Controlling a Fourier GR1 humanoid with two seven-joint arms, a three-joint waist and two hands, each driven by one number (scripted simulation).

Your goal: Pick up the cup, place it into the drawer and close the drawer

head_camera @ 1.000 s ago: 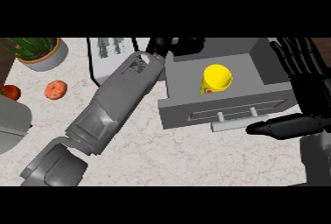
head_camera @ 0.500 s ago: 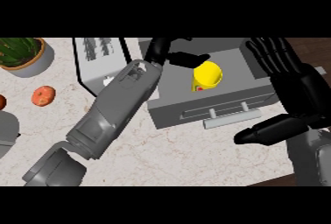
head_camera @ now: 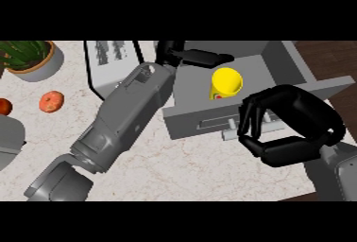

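The yellow cup (head_camera: 226, 83) lies inside the open grey drawer (head_camera: 293, 61), near its middle. My left forearm crosses the counter diagonally. At its end my left hand (head_camera: 197, 57) hovers over the drawer's back left corner with its fingers straight, a little apart from the cup. My right hand (head_camera: 289, 130) is in front of the drawer's front panel, fingers curled down against it close to the handle (head_camera: 230, 135). It holds nothing that I can see.
A potted plant (head_camera: 29, 56) stands at the far left. A small orange-red fruit (head_camera: 51, 100) and another red one (head_camera: 4, 106) lie below it. A white rack (head_camera: 111, 59) sits left of the drawer. A grey object (head_camera: 8, 142) is at the left edge.
My right hand has come from the drawer's right side to its front panel, and its fingers have curled. The left hand stays over the drawer's back; the cup still lies inside.
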